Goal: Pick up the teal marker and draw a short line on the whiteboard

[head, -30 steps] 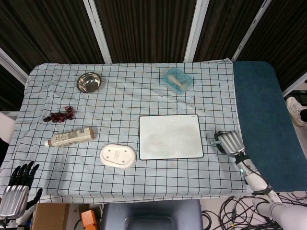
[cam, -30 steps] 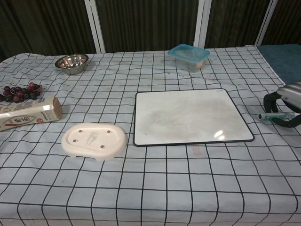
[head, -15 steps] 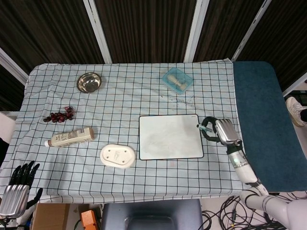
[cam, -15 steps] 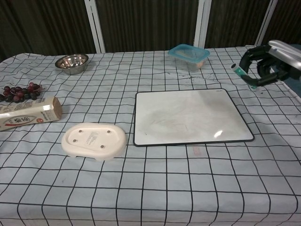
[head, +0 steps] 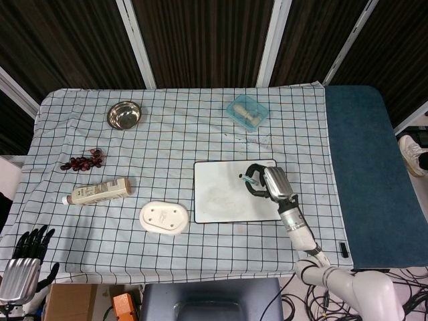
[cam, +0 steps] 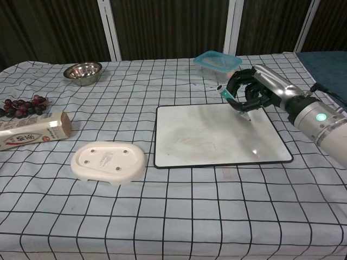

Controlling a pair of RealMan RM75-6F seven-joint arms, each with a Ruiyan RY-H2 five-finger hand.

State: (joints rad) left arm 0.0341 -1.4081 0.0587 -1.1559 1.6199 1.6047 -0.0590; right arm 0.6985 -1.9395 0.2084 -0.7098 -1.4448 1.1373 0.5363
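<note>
The whiteboard [head: 221, 194] [cam: 206, 135] lies flat at the centre right of the checked cloth. My right hand [head: 267, 184] [cam: 255, 92] hovers over its right part and grips the teal marker [head: 249, 179] [cam: 234, 104], which slants down toward the board. Whether the tip touches the surface cannot be told. My left hand [head: 25, 257] hovers above the table's near left corner, fingers spread, holding nothing; the chest view does not show it.
A white oval dish [head: 163, 218] [cam: 109, 161] lies left of the board. A lidded teal container [head: 246, 111] [cam: 218, 64] sits behind it. Further left are a bottle [head: 97, 192] [cam: 30, 134], grapes [head: 83, 160] [cam: 20, 105] and a steel bowl [head: 124, 114] [cam: 83, 72]. A blue mat [head: 368, 167] flanks the right.
My right hand has carried the marker from the cloth right of the board, up and leftward, to above the board's right part. The left hand has stayed put.
</note>
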